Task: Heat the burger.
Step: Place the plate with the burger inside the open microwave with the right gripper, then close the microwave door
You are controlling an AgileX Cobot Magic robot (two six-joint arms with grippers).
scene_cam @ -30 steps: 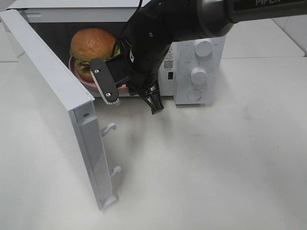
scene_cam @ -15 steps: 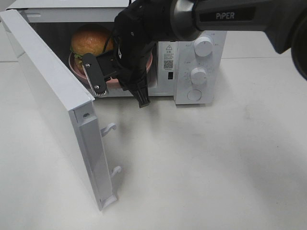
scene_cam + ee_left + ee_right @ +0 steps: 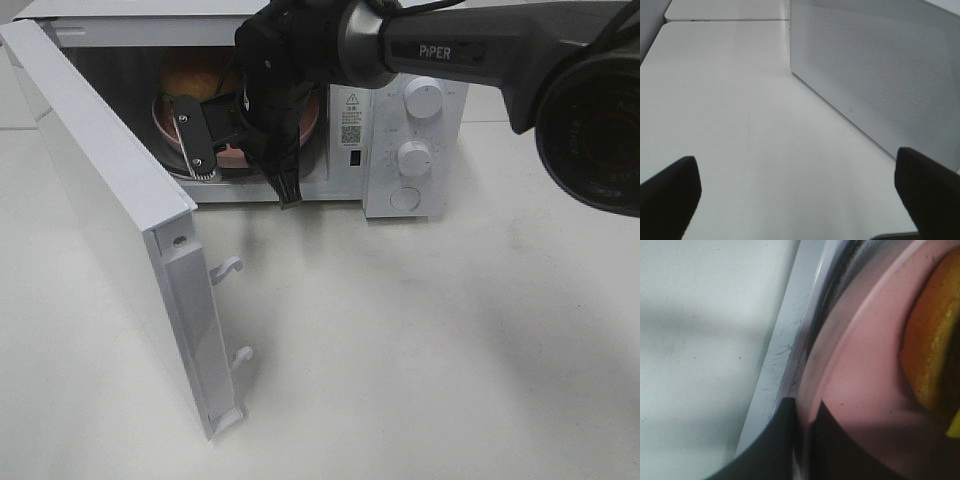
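The right arm [image 3: 470, 45] reaches across into the open microwave [image 3: 380, 190], wrist tipped down, its right fingers [image 3: 775, 440] clenched on the pink plate [image 3: 860, 390] rim. Inside the microwave the round burger [image 3: 195, 75] sits on that plate, bun up. The left fingers [image 3: 670, 190] are spread beside the microwave's door [image 3: 110, 190].

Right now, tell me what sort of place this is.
Likely a robot test bench posing as a kitchen: a microwave with its door open, a burger on a plate inside, all on a white table.
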